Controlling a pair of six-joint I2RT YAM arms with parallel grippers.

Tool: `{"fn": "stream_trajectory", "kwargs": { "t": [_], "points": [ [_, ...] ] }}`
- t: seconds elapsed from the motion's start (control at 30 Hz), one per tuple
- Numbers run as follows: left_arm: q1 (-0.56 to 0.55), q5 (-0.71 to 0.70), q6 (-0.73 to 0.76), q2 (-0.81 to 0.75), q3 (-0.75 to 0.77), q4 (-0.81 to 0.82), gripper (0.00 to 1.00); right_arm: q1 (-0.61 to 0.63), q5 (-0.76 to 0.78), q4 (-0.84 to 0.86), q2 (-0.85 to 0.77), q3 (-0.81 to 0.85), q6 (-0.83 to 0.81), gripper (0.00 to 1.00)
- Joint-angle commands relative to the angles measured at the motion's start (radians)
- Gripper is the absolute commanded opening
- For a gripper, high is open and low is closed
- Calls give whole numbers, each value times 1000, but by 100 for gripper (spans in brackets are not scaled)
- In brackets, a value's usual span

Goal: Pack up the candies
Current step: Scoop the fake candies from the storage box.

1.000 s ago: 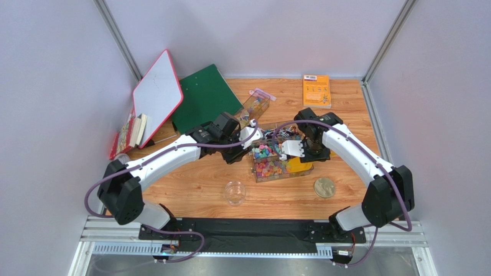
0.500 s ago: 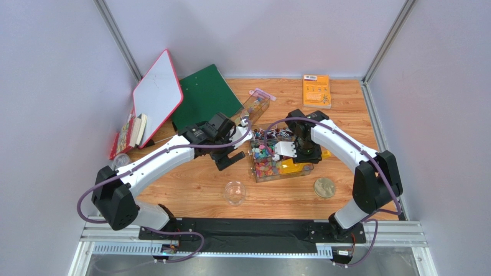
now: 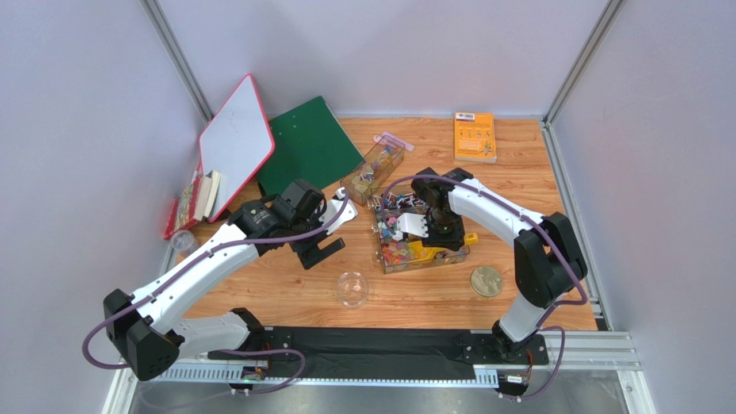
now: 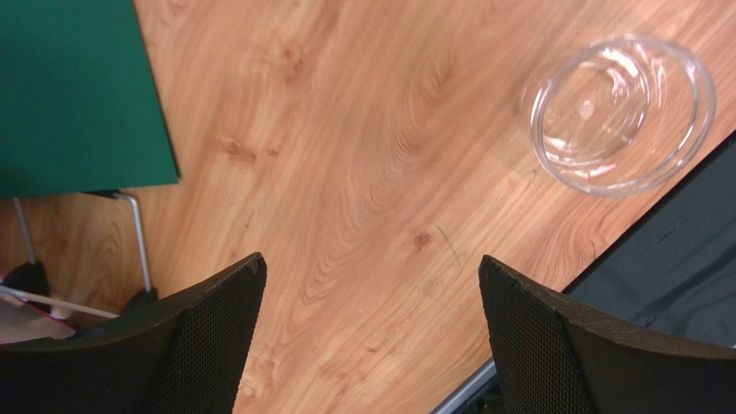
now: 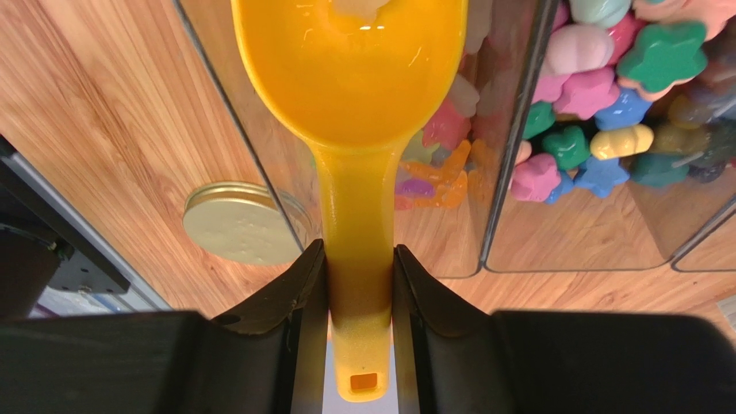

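Inspector: Whiteboard (image 3: 236,142) and green folder (image 3: 307,147) lean together at the far left of the table (image 3: 285,280). What does the left arm show?

Operator: The left gripper (image 3: 333,231) hangs over bare wood just in front of the folder, with its two fingers spread wide apart. Its wrist camera looks down past them at plain tabletop.

Inspector: And on the near side of it?

Operator: A small glass dish (image 3: 352,288) sits on the wood, near the front edge and apart from both arms.

Inspector: Where are the candies?

Operator: The candies (image 5: 596,95) lie in the clear box (image 3: 425,265) at the middle of the table, right of the left gripper. They are piled in its compartments, in pink, green, blue and yellow, many of them star-shaped.

Inspector: And the right arm?

Operator: The right gripper (image 5: 358,267) is clamped on the handle of the yellow scoop (image 5: 350,69), a finger pressed to each side. The scoop's bowl points into the box, beside the heap of candies. Whether the bowl holds any cannot be told.

Inspector: Further right?

Operator: A round gold lid (image 3: 486,281) lies flat just near and right of the box. An orange book (image 3: 474,136) rests at the far edge.
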Motion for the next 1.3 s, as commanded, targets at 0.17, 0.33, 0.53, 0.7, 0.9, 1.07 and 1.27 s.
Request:
{"fn": "stream_trajectory", "kwargs": {
  "t": [0.17,0.33,0.53,0.7,0.9,1.07,1.27],
  "points": [
    [4,-29,14,-67,-111,42,95,6,-163,213,-28,-65,77,0],
    [4,-67,46,-50,-133,74,95,8,-261,279,-72,-137,63,0],
    [4,-87,75,-71,-166,113,94,-20,-337,362,-190,-217,50,0],
    [4,-89,94,-75,-189,143,94,-49,-404,411,-276,-287,34,0],
    [4,-104,128,-70,-196,166,94,-73,-447,439,-367,-347,36,0],
    [4,-103,122,-50,-187,171,94,-107,-488,432,-413,-369,36,0],
    [4,-101,118,-35,-178,183,93,-107,-534,377,-316,-329,27,0]
  ]
}}
